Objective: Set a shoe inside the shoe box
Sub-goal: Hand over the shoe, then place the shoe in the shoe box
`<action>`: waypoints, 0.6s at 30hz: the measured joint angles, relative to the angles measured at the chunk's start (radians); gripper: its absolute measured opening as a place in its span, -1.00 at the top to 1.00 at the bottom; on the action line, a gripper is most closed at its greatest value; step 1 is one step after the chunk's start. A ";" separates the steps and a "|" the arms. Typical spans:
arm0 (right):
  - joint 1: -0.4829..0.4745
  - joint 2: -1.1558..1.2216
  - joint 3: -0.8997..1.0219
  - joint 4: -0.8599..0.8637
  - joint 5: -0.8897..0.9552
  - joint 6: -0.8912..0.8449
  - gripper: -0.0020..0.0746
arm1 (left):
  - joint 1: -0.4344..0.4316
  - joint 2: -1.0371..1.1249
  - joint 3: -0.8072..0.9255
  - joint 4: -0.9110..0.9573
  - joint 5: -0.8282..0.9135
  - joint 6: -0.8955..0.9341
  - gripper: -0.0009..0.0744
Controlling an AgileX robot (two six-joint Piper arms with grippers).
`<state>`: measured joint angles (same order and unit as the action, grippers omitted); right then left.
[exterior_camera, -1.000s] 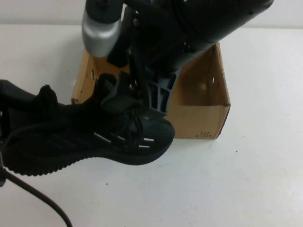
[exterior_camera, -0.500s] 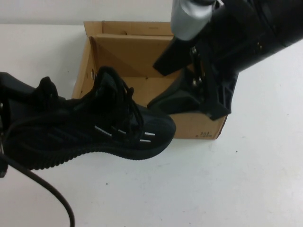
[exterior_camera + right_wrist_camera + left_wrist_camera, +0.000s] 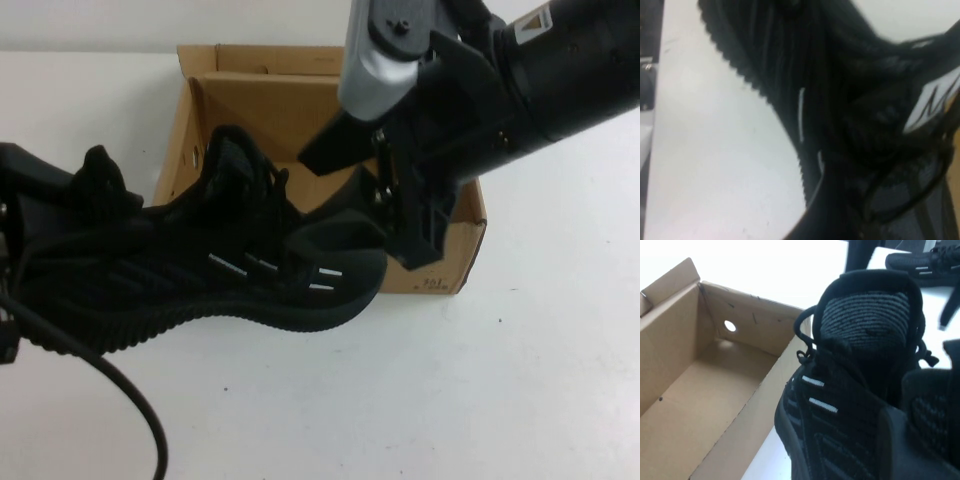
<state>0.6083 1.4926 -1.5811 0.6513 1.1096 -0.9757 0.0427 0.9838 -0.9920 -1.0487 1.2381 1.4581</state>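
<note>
The black shoe (image 3: 230, 270) is held off the table, tilted, with its toe at the front of the brown shoe box (image 3: 445, 255). My left gripper (image 3: 30, 235) is shut on the shoe's heel at the far left. In the left wrist view the shoe (image 3: 860, 390) fills the right side beside the open box (image 3: 700, 405), and my left gripper (image 3: 920, 440) grips its heel. My right gripper (image 3: 378, 200) hangs over the box just above the shoe's toe, jaws open. The right wrist view shows the ridged sole and white tongue label (image 3: 935, 102) close up, with my right gripper (image 3: 865, 210) against the laces.
A second black shoe (image 3: 922, 262) lies farther off on the white table (image 3: 480, 400). A black cable (image 3: 130, 410) loops over the table at the front left. The box's back flaps (image 3: 270, 60) stand open.
My right gripper left the laces, swung right, then came back down by the toe. The shoe moved slightly right, toe nearer the box.
</note>
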 joint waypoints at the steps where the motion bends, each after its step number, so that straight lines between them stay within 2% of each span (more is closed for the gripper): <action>1: 0.000 0.000 0.000 0.010 -0.011 -0.005 -0.37 | 0.000 0.000 0.000 -0.004 0.000 -0.002 0.76; 14: 0.000 0.090 0.000 0.173 0.000 -0.074 -0.33 | 0.000 0.000 0.000 -0.014 0.000 -0.004 0.77; 16: 0.000 0.104 0.000 0.188 0.002 -0.074 -0.14 | 0.000 0.000 0.000 -0.010 0.000 -0.004 0.77; 18: -0.001 0.111 0.000 0.194 0.002 -0.085 0.34 | 0.000 0.000 0.000 -0.005 0.000 -0.004 0.77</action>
<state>0.6069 1.6036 -1.5811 0.8448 1.1119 -1.0605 0.0427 0.9838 -0.9920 -1.0535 1.2381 1.4546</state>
